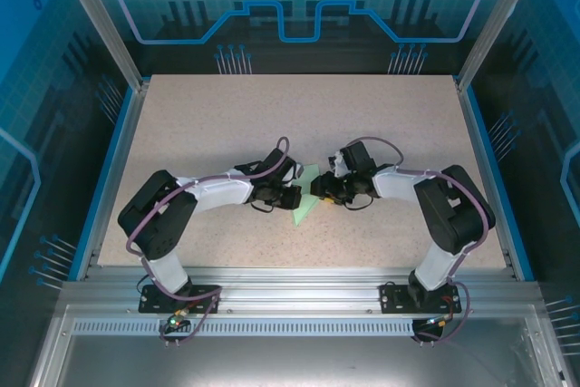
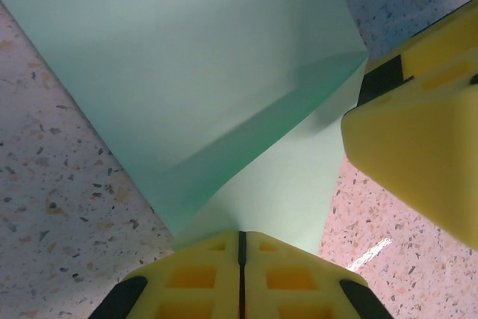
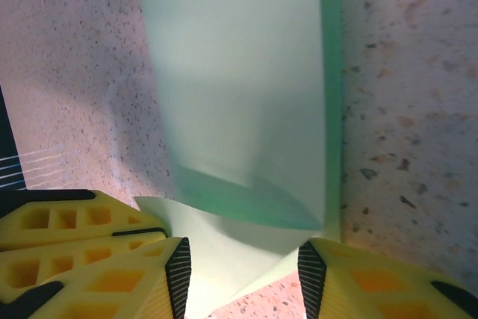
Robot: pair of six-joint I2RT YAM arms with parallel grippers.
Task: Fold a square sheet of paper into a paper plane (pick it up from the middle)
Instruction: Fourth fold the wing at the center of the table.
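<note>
Paper: pale mint, lying at the centre of the table. Partly folded, with the top flap lifted off the lower layer, shadowed beneath, crease not pressed flat. Early in the folding, judging by shape.

Left gripper: just left of table centre, low over the surface. Pads shut tight together, with the paper passing on beneath them. Judged empty, with its tips over or against the paper, probably to anchor it against sliding during the fold.

Right gripper: just right of table centre, facing the left gripper. Pads apart, straddling the paper's edge without pinching it. Placed, by the look of it, to take or press the loose flap.

Handling note: thin and light, so likely to skid or crumple under any tug. Next move calls for a gentle hold on the flap, then pressure along the crease.
</note>
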